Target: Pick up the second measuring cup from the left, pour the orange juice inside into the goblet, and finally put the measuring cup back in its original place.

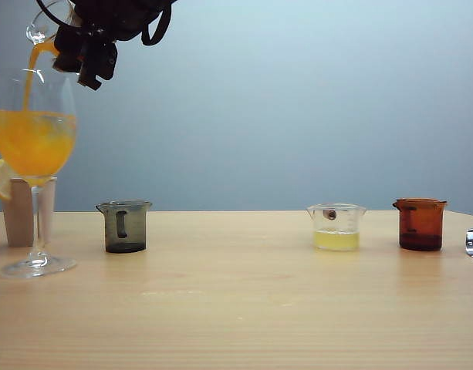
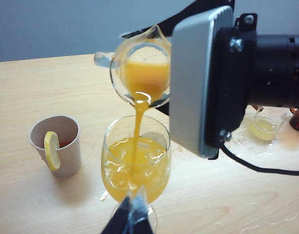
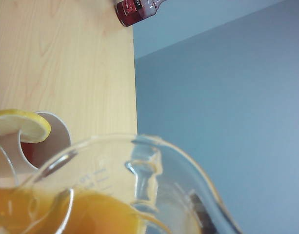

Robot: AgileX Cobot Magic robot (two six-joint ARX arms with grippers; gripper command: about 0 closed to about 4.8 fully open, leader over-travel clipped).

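The measuring cup hangs tilted over the goblet, with my right gripper shut on it at the top left of the exterior view. Orange juice runs in a thin stream from the cup's lip into the goblet's bowl, which holds orange juice to well over half. The goblet stands upright on the table at the far left. My left gripper shows only in its wrist view, its dark fingertips together and empty, short of the goblet's foot.
A paper cup with a lemon slice stands just behind the goblet. Along the table stand a smoky grey cup, a clear cup of pale yellow liquid and a brown cup. Drops lie on the table.
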